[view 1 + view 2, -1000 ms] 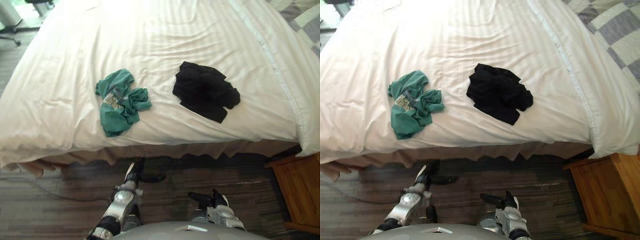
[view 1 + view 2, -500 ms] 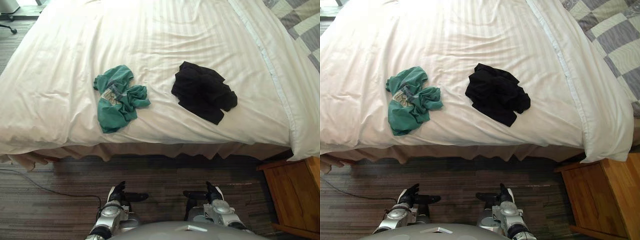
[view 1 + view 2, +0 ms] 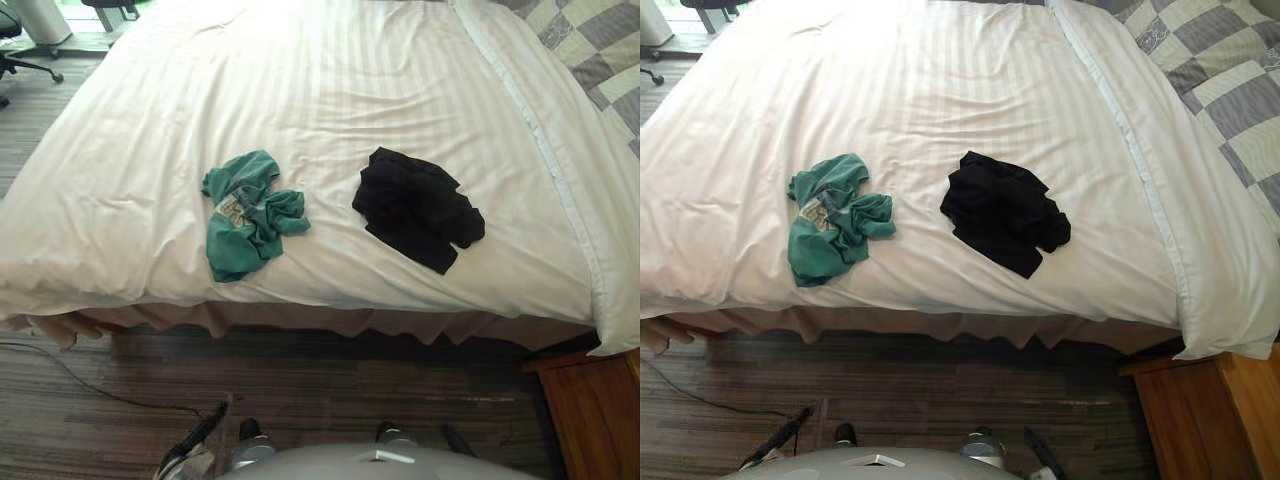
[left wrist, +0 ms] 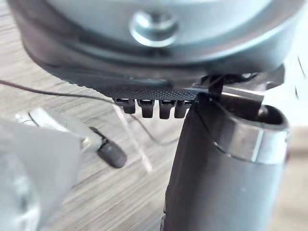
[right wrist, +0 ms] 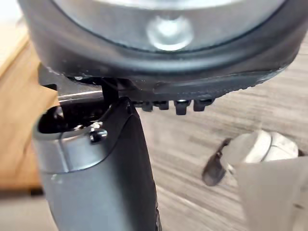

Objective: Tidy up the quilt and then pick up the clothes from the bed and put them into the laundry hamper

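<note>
A crumpled green garment [image 3: 245,215] lies on the white quilt [image 3: 330,90] near the bed's front edge. A black garment [image 3: 415,205] lies in a heap a little to its right, apart from it. The quilt is spread flat over the bed with light wrinkles. My left hand [image 3: 195,440] hangs low over the floor in front of the bed, fingers straight, holding nothing; its thumb [image 4: 221,159] stands free in the left wrist view. My right hand [image 3: 1040,452] hangs just as low on the other side, open and empty, its thumb [image 5: 96,159] free too.
A wooden nightstand [image 3: 1210,420] stands at the bed's right front corner. A chequered grey cover [image 3: 1230,70] lies at the far right of the bed. A strip of striped wood floor [image 3: 330,380] separates me from the bed. A chair base [image 3: 20,60] stands at the far left.
Both hands have dropped toward the bottom edge, with little more than the fingers left in view. The camera has shifted a little. The two garments lie as before.
</note>
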